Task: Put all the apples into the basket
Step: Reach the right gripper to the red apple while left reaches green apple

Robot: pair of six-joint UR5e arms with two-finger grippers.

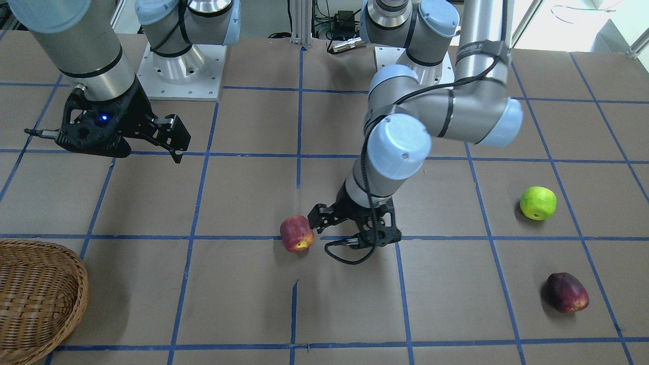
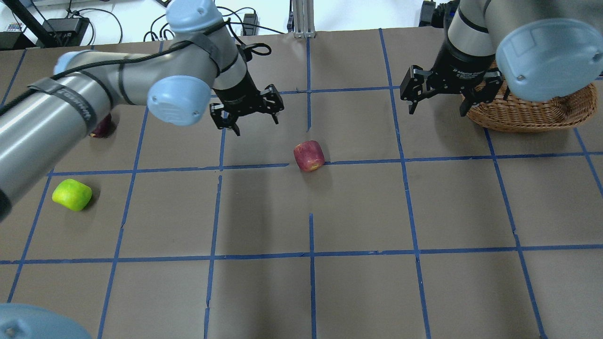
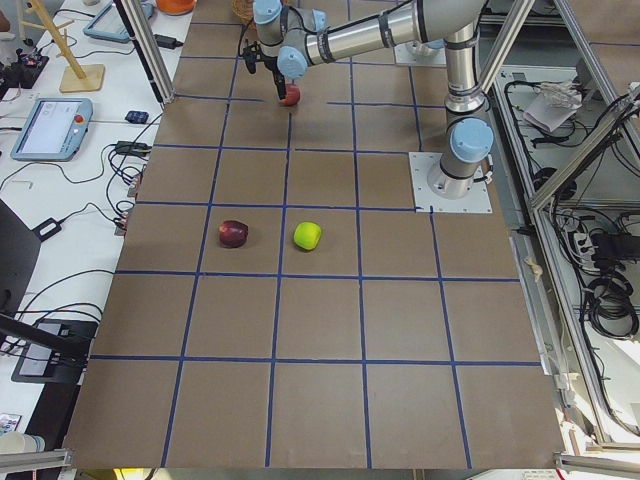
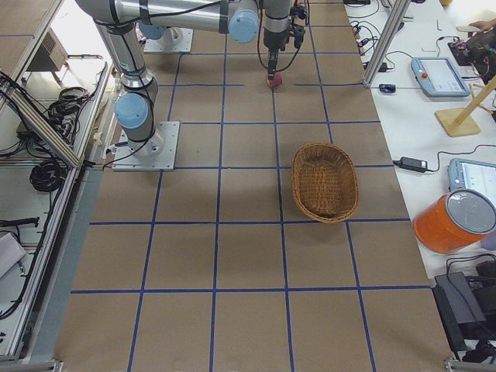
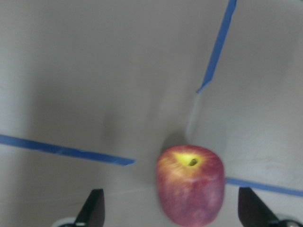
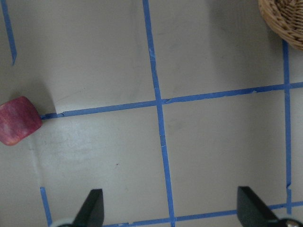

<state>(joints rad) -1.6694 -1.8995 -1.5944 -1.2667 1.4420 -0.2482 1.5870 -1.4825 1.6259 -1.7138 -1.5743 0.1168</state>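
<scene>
The red apple with a yellow patch point(image 1: 296, 233) lies on the table near the middle, also in the overhead view point(image 2: 309, 156). My left gripper point(image 1: 329, 230) is open and hovers close beside it. In the left wrist view the apple point(image 5: 190, 185) sits between the open fingers point(image 5: 92, 208), not gripped. The lime green apple point(image 1: 538, 203) and the dark maroon apple point(image 1: 567, 292) lie on my left side. The wicker basket point(image 2: 532, 113) stands on my right side. My right gripper point(image 2: 438, 101) is open and empty, raised beside the basket.
The table is covered in brown paper with a blue tape grid. Both arm bases point(image 1: 180, 66) stand at the table's back edge. In the overhead view my left arm partly hides the maroon apple point(image 2: 101, 127). An orange container point(image 4: 453, 221) and pendants sit on a side table.
</scene>
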